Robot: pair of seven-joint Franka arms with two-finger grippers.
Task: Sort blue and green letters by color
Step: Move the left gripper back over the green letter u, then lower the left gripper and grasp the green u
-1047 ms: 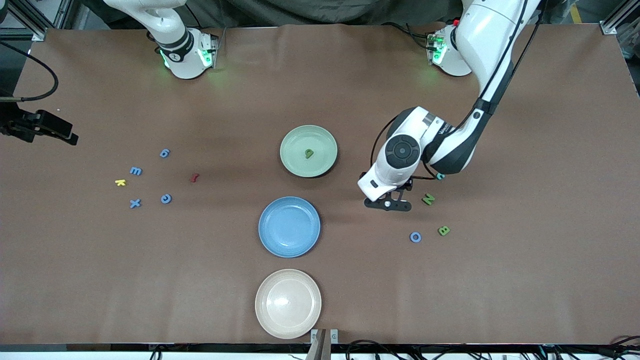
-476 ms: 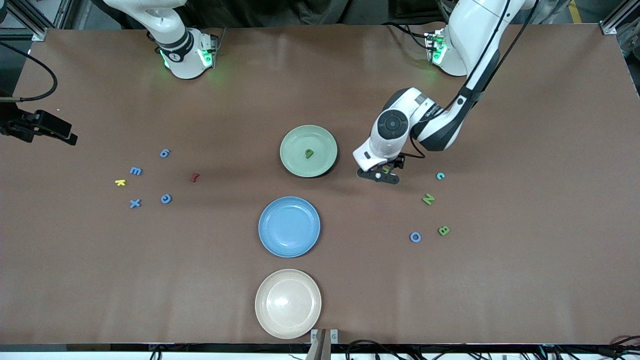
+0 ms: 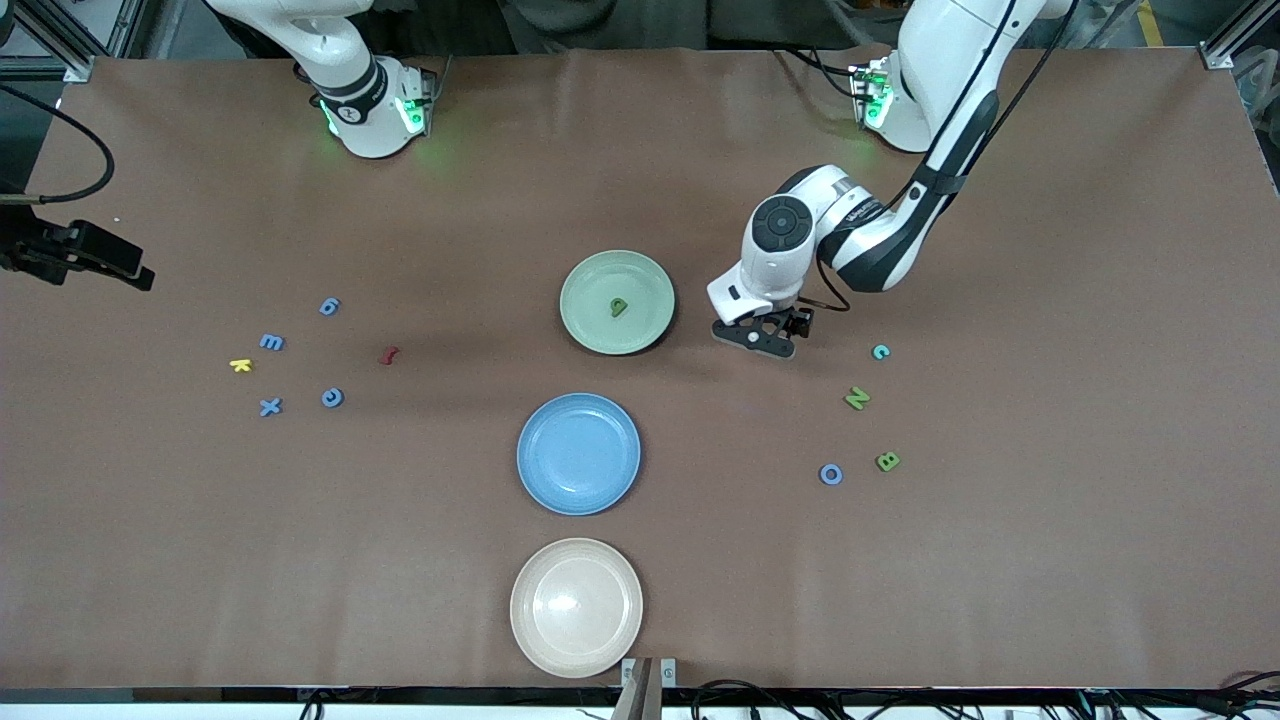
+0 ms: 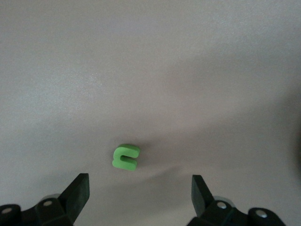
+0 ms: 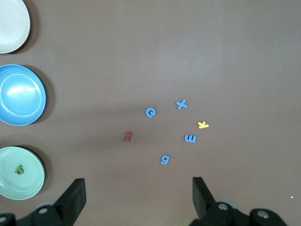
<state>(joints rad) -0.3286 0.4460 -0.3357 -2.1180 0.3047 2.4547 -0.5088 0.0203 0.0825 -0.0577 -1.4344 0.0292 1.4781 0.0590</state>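
A small green letter [image 4: 126, 157] lies flat on the table beside the green plate [image 3: 590, 275], toward the left arm's end. My left gripper [image 3: 757, 337] [image 4: 139, 179] is over it, open, one finger on each side and neither touching it. Another green letter [image 3: 619, 307] lies in the green plate. A green N [image 3: 857, 398] and B [image 3: 887, 461] and a blue O [image 3: 831, 474] lie toward the left arm's end. Several blue letters [image 3: 272, 342] [image 5: 190, 138] lie toward the right arm's end. My right gripper [image 5: 138, 183] waits high over them, open and empty.
An empty blue plate [image 3: 578, 455] and a beige plate [image 3: 576, 607] sit nearer the front camera than the green one. A teal c [image 3: 880, 351] lies near the N. A yellow letter [image 3: 240, 365] and a dark red letter [image 3: 389, 355] lie among the blue ones.
My left gripper has moved away from the N toward the green plate and now stands over the small green letter. The right arm and the letters have not moved.
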